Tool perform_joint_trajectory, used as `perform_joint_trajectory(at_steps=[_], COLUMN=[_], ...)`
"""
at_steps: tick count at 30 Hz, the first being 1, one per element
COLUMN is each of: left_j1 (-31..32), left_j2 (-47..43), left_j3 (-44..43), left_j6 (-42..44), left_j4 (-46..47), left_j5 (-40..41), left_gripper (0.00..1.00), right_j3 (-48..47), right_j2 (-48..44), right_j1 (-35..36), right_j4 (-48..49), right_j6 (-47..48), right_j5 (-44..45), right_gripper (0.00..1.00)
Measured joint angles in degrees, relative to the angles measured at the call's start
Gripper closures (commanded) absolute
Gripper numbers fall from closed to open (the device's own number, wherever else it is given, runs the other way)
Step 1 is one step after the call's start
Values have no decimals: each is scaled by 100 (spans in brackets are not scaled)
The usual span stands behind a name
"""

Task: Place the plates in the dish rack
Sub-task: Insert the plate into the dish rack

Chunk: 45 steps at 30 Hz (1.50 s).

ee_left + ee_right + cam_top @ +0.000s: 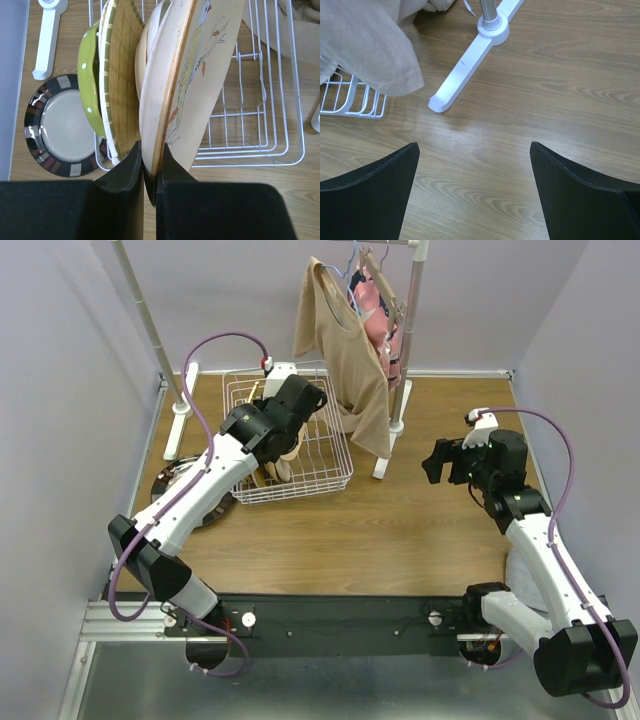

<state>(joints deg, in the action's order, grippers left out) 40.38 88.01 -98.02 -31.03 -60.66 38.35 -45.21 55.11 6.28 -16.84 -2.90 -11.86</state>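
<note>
My left gripper is shut on the upper rim of a peach bird-painted plate that stands on edge in the white wire dish rack. To its left in the rack stand a cream plate, a woven-look plate and a lime dotted plate. A dark-rimmed beige plate lies flat on the table left of the rack. From above, the left gripper reaches over the dish rack. My right gripper hangs open and holds nothing, over bare wood right of the rack.
A clothes-rail stand with a beige garment and a pink one rises behind the rack. One white foot lies ahead of the right gripper, another foot left of the rack. The garment's hem drapes over the rack's corner.
</note>
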Motion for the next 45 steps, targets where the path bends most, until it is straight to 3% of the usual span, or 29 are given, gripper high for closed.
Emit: perform_joint_trajectory(at_steps=[45], left_j1=[22], left_j2=[398], left_j3=[-35], left_j6=[-560], left_j4=[133], left_j5=[101], left_gripper=[100], right_j3=[11], right_j2=[-4], right_j1=[0], right_j4=[42], right_j6=[103], right_j5=[243], right_gripper=[0])
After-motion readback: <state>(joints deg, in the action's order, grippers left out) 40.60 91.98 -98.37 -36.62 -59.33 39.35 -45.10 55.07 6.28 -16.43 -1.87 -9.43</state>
